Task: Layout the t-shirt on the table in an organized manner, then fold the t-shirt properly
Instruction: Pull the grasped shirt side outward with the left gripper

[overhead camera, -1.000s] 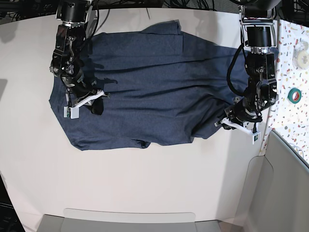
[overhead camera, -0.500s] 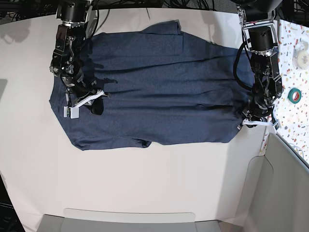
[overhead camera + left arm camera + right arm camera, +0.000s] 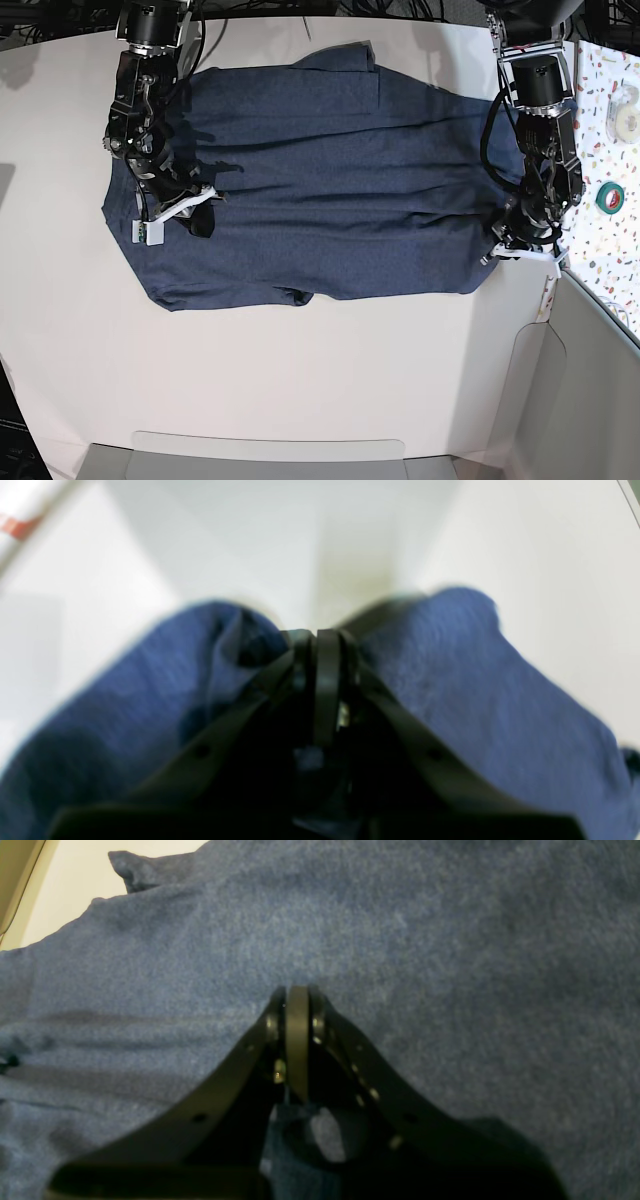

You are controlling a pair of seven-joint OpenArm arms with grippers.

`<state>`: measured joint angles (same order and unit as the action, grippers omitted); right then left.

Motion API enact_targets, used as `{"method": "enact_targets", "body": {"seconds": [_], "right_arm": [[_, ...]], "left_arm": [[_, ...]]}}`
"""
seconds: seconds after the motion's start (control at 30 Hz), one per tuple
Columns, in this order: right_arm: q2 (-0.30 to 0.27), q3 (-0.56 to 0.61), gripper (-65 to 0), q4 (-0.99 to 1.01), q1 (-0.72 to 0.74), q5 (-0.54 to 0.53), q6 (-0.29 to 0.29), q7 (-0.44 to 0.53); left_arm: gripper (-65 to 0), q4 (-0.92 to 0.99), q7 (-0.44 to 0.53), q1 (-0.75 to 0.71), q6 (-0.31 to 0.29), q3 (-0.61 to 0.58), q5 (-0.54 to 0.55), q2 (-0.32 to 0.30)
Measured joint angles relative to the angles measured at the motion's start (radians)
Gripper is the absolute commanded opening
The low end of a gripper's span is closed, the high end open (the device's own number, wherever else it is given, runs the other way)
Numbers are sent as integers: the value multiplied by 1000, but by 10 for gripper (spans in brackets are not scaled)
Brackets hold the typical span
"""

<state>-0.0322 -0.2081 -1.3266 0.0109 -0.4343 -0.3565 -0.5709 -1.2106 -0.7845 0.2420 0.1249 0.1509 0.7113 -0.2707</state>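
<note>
The dark navy t-shirt [image 3: 330,190] lies spread plain side up across the white table [image 3: 300,380], long axis left to right. On the right of the base view, my left gripper [image 3: 497,250] is shut on the shirt's right edge. In its wrist view, cloth [image 3: 475,680] bunches on both sides of the closed jaws [image 3: 320,635], above the white table [image 3: 550,555]. My right gripper [image 3: 210,195] is shut with its tip at the shirt's left part. In the right wrist view the closed tip [image 3: 295,990] is seen over the cloth [image 3: 450,940]. Whether cloth is pinched there I cannot tell.
A speckled strip along the right edge carries a green tape roll [image 3: 611,196] and a white roll [image 3: 627,100]. A grey panel [image 3: 590,380] stands at the lower right, and a grey ledge [image 3: 270,455] runs along the near edge.
My left gripper pulled the shirt's right edge outward to the right, which flattened the folded-in corner. It then settled slightly. The right arm stayed still.
</note>
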Motion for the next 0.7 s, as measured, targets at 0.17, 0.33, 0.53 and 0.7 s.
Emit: {"method": "enact_targets", "body": {"seconds": [0.17,0.33,0.53,0.7], "right_arm": [[0,-1,-650,0,0,0,0,-1],[0,-1,-650,0,3,1,0,-3],[1,-1,-650,1,3,0,0,-3],[0,-1,-650,1,3,0,0,-3]], "left_arm": [[-584,-218,-78,-65,0,-4,2,10],[-564,-361,-76,-136,3,-48,-4,6],[-564,-340,-85,-207,-4,-137,0,19],[-611,-397,-71,-219,2,-104,-4,10]]}}
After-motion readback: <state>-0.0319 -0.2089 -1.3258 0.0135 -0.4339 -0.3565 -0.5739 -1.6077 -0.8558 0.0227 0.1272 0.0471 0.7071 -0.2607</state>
